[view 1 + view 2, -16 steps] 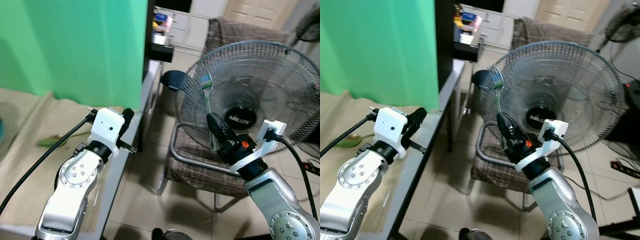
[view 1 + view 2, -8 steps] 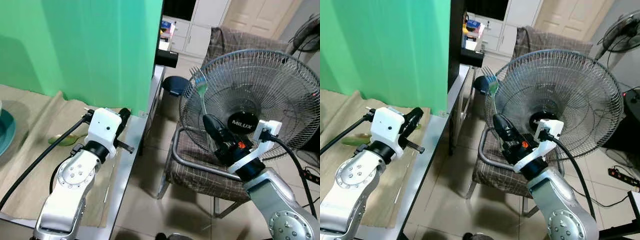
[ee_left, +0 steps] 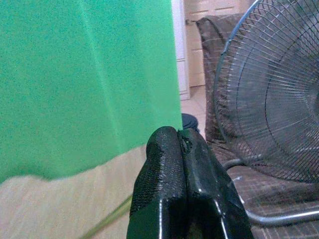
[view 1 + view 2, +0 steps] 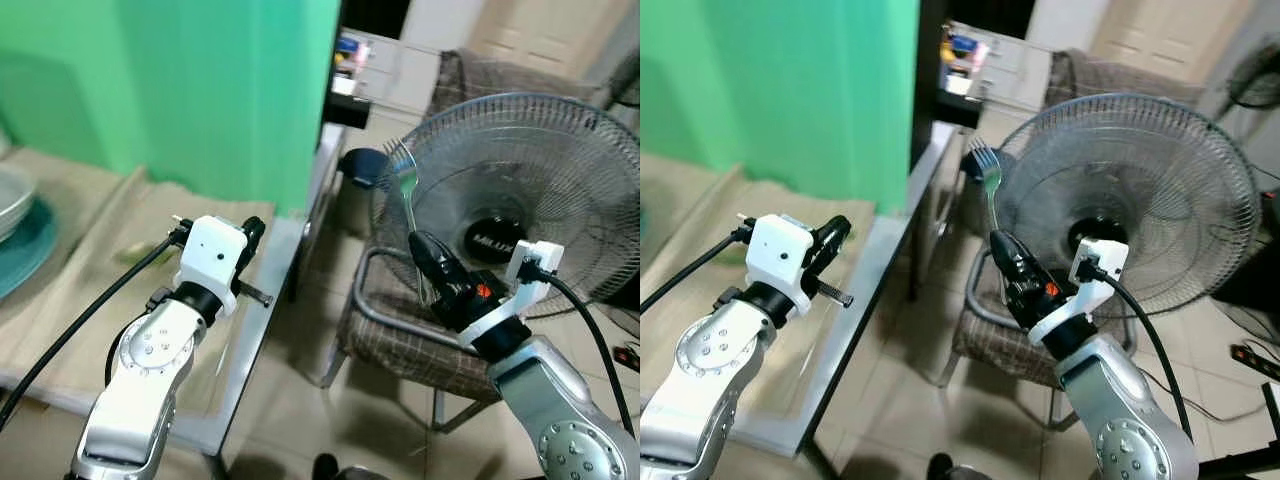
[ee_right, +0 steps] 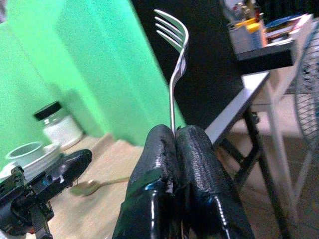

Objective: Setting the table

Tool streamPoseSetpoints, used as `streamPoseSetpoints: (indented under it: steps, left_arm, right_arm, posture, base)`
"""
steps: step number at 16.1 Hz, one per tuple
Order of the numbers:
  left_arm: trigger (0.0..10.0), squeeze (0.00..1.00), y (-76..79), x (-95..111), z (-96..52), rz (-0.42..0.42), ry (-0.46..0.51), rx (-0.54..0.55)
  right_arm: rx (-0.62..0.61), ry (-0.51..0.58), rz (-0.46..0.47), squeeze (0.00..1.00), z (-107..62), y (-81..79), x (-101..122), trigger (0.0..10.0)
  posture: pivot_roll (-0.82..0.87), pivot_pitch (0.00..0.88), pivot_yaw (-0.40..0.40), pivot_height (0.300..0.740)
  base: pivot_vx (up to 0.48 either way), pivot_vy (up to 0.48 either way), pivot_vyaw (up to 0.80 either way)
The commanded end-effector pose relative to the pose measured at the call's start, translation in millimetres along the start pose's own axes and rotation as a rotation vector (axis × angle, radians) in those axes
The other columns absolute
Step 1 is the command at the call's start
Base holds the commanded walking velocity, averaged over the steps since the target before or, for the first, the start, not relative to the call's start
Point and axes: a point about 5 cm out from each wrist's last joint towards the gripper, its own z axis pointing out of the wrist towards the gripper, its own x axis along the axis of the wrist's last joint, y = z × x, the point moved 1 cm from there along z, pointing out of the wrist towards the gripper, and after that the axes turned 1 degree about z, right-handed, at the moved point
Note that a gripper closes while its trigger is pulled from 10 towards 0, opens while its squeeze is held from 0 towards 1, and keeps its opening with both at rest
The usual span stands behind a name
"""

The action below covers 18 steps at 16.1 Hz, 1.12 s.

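Change since earlier: more of the table (image 4: pixel 230 400) was brought into sight on the left as the camera swung, and a stack of plates (image 4: pixel 15 215) was seen at the left margin; both arms were kept in the same raised pose.
Right gripper (image 4: pixel 1002 250): its black fingers (image 5: pixel 192 159) were pressed together on the handle of a fork (image 4: pixel 987 175), which was held upright with the tines at the top.
Fork position: it was held off the table's right edge, over the floor, in front of the fan (image 4: pixel 530 190).
Left gripper (image 4: pixel 252 232): it was held closed with nothing between the fingers (image 3: pixel 169 184), raised above the table near the right edge.
Table edge: a pale metal rim was seen running away from the robot along the right side of a beige cloth (image 4: pixel 90 290).
Open room: a strip of tiled floor (image 4: pixel 300 370) was left between the table rim and a chair (image 4: pixel 400 340) with checked fabric, on which the fan was standing.
On the table: a spoon (image 5: pixel 97 185) was seen lying on the cloth, with a white bowl (image 5: pixel 25 152) and a black-lidded jar (image 5: pixel 57 127) well beyond it.
Backdrop: a green screen (image 4: pixel 200 90) was set upright behind the table.
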Motion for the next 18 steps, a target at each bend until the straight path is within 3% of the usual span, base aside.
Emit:
streamPoseSetpoints:
  steps: [1, 5, 18]
  left_arm:
    - [10.0, 0.0, 4.3, 0, 2.2, 0.002, -0.001, -0.018]
    - [10.0, 0.0, 4.4, 0, 3.6, 0.013, -0.007, -0.018]
    - [10.0, 0.0, -2.6, 0, 4.9, 0.022, -0.005, 0.011]
  right_arm:
    - [-0.025, 0.005, -0.012, 0.0, -1.1, 4.7, 2, 10.0]
    - [-0.037, -0.001, -0.021, 0.0, -0.6, 6.4, 2, 10.0]
    - [-0.088, 0.095, -0.038, 0.0, 4.9, 7.7, 20, 10.0]
  posture:
    - [0.09, 0.0, -0.098, 0.74]
    - [0.09, 0.0, -0.098, 0.74]
    - [0.08, 0.0, -0.102, 0.74]
  base:
    - [-0.3, 0.0, 0.0]
    - [0.0, 0.0, 0.0]
    - [0.0, 0.0, -0.8]
